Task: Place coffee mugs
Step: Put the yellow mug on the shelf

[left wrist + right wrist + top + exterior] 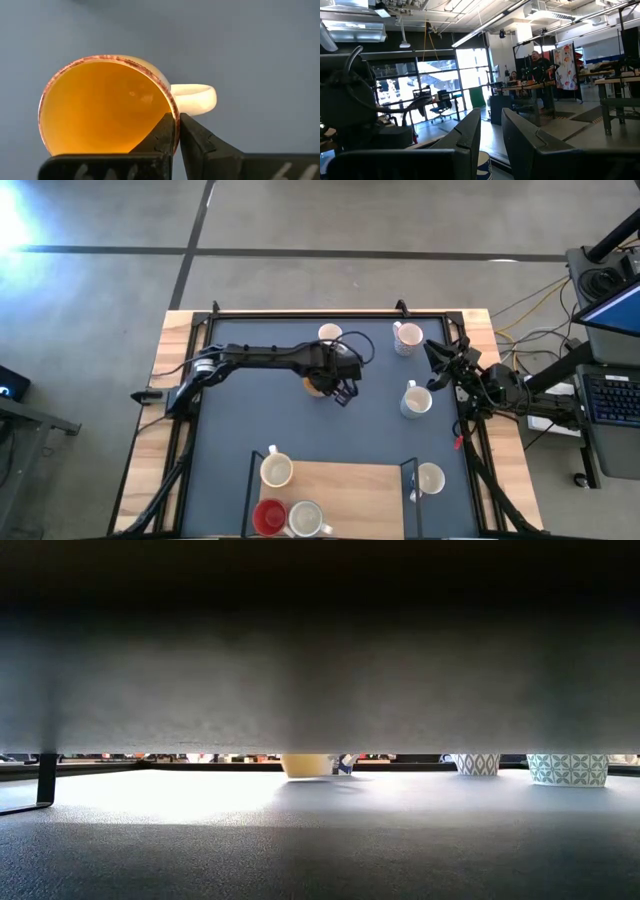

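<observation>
High view: looking straight down, taking in the whole table [330, 430].
Low view: sitting at tabletop level, peering under a dark overhang.
Left wrist view: hovering close over the orange mug [107, 105].
Right wrist view: facing level into the room.
Shared: the orange mug is showing in the high, low and left wrist views.

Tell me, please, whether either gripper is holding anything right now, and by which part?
The left gripper is pinching the orange mug by its rim, one finger inside and one outside, next to the handle. The right gripper holds nothing.
</observation>
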